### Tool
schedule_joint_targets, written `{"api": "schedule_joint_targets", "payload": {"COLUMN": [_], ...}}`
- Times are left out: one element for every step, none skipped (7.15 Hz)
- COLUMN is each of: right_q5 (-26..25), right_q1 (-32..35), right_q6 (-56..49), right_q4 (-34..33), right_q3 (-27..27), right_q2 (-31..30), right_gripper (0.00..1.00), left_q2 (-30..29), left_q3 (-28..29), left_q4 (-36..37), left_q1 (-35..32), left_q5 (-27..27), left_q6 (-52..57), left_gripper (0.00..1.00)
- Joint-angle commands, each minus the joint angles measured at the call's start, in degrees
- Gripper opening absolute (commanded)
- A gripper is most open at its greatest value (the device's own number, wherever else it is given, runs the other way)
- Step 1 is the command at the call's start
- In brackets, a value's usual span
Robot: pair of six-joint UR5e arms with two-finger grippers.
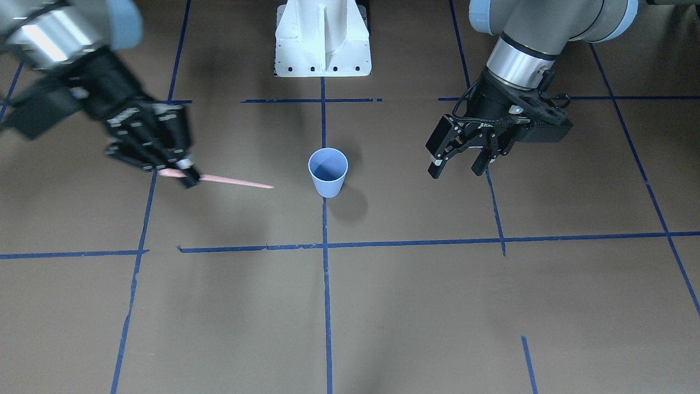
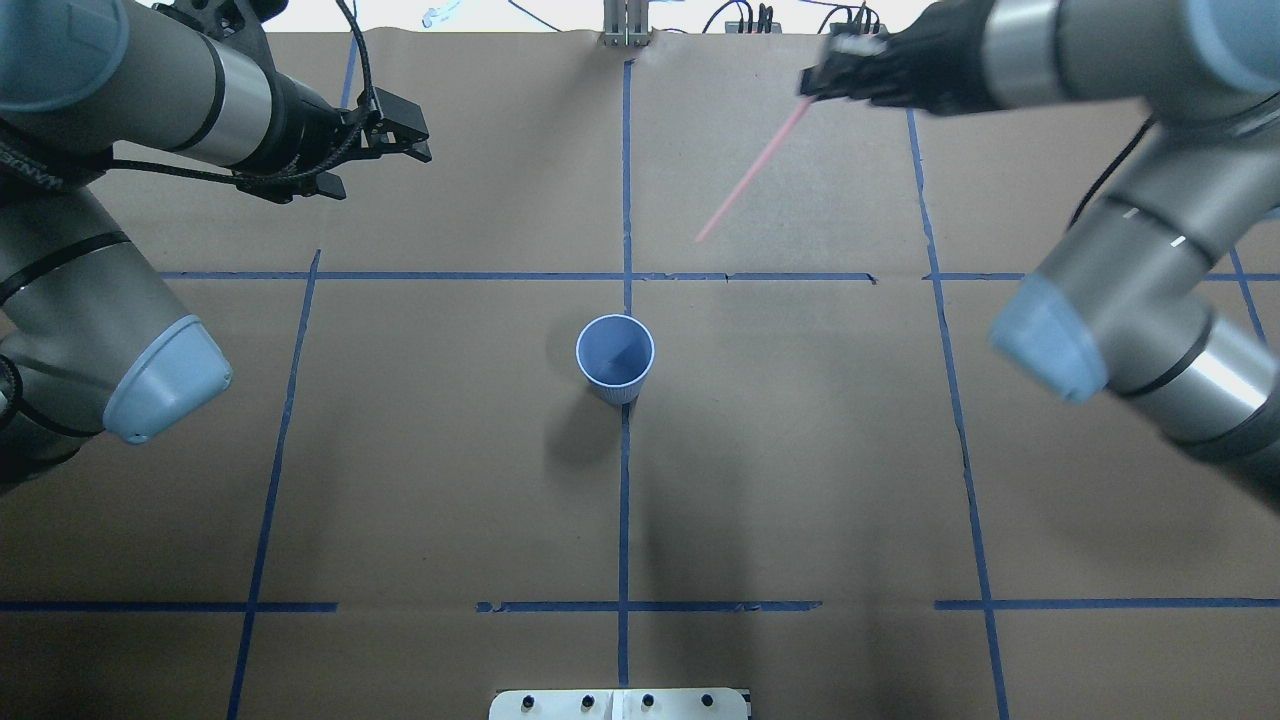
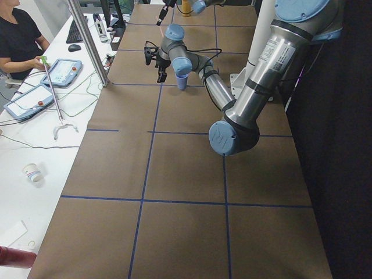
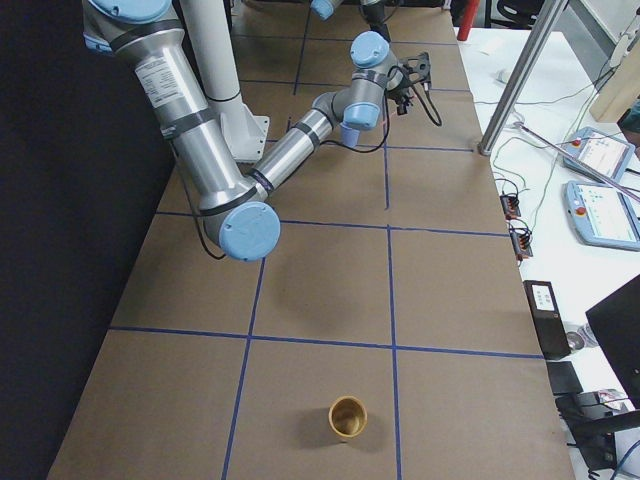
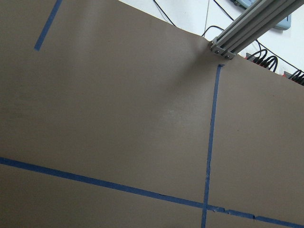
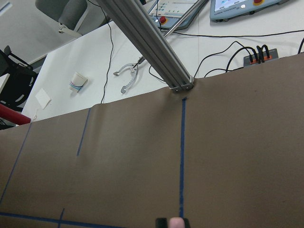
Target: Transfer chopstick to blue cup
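Note:
The blue cup [image 1: 328, 172] stands upright near the table's middle, on the centre tape line; it also shows in the overhead view [image 2: 615, 358]. My right gripper [image 1: 187, 176] is shut on the thick end of the pale pink chopstick [image 1: 235, 181] and holds it in the air to the cup's right side, its free tip pointing toward the cup. In the overhead view the right gripper [image 2: 815, 92] and the chopstick [image 2: 750, 180] appear beyond the cup. My left gripper [image 1: 456, 171] is open and empty, off the cup's other side, and also shows overhead [image 2: 390, 150].
The white robot base [image 1: 322, 38] stands behind the cup. Blue tape lines cross the brown table cover. A brown cup [image 4: 348, 418] stands far off at the table's right end. An aluminium post [image 2: 625, 25] rises at the far edge.

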Motion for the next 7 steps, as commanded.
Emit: {"api": "schedule_joint_targets", "payload": {"right_q5": [-7.65,-10.00,-11.85,-13.35,-17.19,-20.71,-23.62], "right_q1": [-6.68,-8.78,-11.07,-12.57,-15.45,-18.27,-21.25], "right_q6": [1.49,1.49,1.49,1.49,1.49,1.41,1.23], "right_q4": [-6.44,-6.64,-6.73,-6.73,-6.90,-9.34,-11.63], "right_q3": [1.97,2.24,2.50,2.59,2.50,2.41,2.41], "right_q2": [3.59,3.51,2.64,1.59,0.79,0.70,0.96], "right_gripper": [0.03,0.03,0.03,0.03,0.03,0.03,0.03], "left_q2": [0.05,0.05,0.05,0.05,-0.04,-0.04,-0.04], "left_q3": [0.09,0.10,0.10,0.27,0.27,0.27,0.27], "left_q4": [0.00,0.00,0.00,0.00,0.00,0.00,0.00], "left_q1": [-0.01,-0.01,-0.01,-0.01,-0.01,-0.01,-0.01], "left_q5": [0.00,0.00,0.00,0.09,0.09,0.09,0.09], "left_q6": [-0.01,-0.01,-0.01,-0.01,-0.09,-0.09,-0.18], "left_gripper": [1.00,1.00,1.00,1.00,1.00,1.00,1.00]}}
